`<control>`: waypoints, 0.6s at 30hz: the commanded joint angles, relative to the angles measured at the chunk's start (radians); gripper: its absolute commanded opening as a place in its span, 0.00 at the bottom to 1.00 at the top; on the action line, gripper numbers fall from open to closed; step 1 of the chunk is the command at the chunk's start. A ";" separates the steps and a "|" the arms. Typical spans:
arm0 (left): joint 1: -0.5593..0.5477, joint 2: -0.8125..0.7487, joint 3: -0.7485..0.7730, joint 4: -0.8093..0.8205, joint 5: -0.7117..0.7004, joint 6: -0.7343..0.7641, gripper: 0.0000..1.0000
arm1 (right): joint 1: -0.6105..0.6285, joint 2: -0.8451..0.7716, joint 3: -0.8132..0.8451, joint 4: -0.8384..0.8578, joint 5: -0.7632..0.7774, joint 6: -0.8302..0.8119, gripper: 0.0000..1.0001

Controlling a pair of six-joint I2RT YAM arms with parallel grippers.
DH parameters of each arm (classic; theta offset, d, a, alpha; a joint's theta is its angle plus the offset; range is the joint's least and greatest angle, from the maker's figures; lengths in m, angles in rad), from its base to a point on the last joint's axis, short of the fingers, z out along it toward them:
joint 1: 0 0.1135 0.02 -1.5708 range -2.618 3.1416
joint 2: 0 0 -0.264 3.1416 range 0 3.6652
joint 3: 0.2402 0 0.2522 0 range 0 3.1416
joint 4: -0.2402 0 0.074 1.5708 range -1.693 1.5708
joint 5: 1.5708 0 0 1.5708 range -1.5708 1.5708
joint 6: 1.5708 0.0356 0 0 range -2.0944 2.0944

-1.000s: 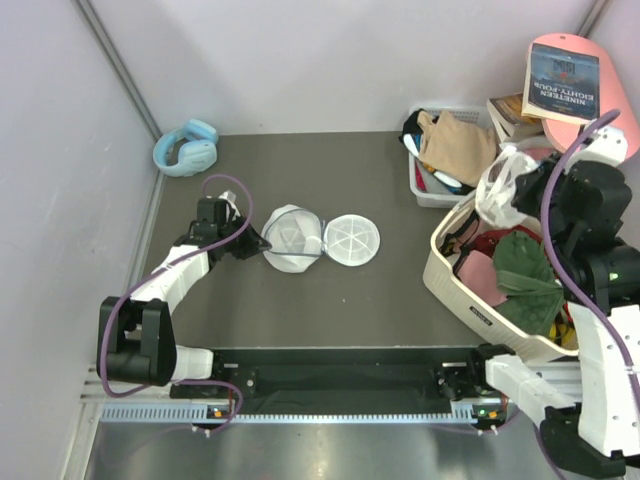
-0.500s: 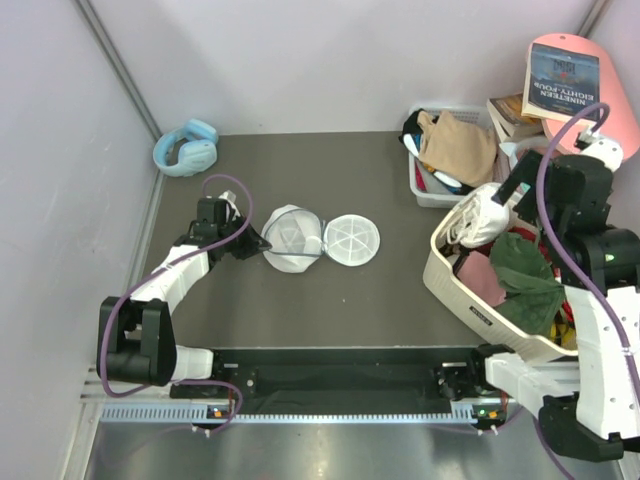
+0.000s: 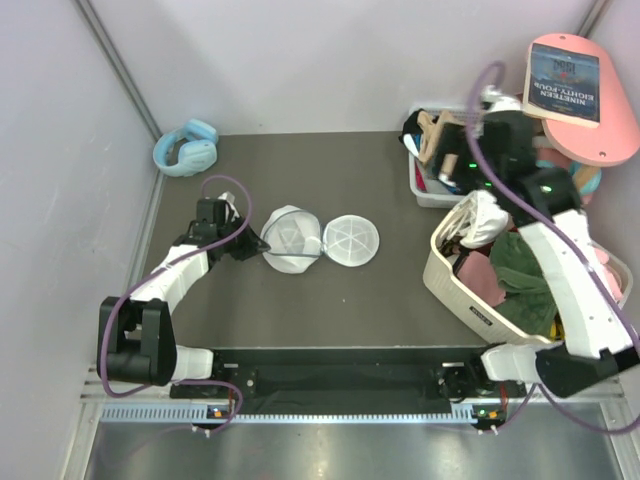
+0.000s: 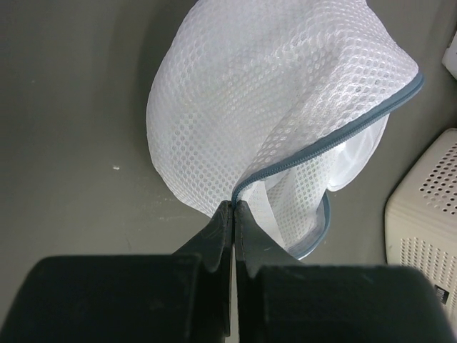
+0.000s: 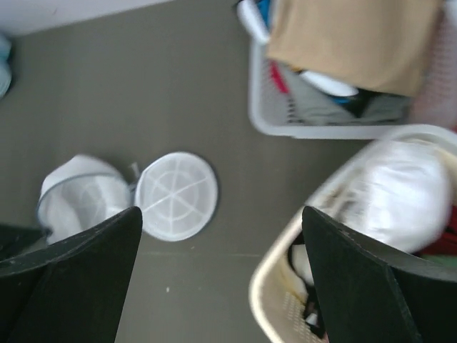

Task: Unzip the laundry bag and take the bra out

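Left hand [image 4: 233,207]: both fingers are pressed together, pinching the mesh rim of the laundry bag [image 3: 293,238] at its left edge. The zip tape runs away from the pinch point in the left wrist view.

Laundry bag: it lies on the counter [image 3: 300,170], left of centre and unzipped. The pinched half stands up as a dome. The other half [image 3: 351,240] lies flat as a disc just to its right, touching it.

Right hand [image 5: 221,211]: the fingers are spread wide with nothing between them. The arm is raised above the far right of the counter, over the grey crate [image 3: 425,196] and the near corner of the white basket [image 3: 470,300].

Bra [image 3: 484,216]: it rests as a pale wad inside the white basket, at the corner next to the grey crate, on top of the other clothes. It is well apart from the laundry bag.

A tan cloth [image 3: 458,140] lies in the grey crate.
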 commanded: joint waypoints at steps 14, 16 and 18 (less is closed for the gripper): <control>0.011 -0.031 0.081 -0.034 0.004 0.025 0.00 | 0.267 0.450 -0.131 0.283 -0.121 0.148 0.82; 0.013 -0.036 0.083 -0.048 0.004 0.023 0.00 | 0.247 0.517 -0.137 0.272 -0.122 0.171 0.77; 0.013 -0.039 0.078 -0.050 0.012 0.028 0.00 | 0.211 0.565 -0.141 0.272 -0.128 0.187 0.67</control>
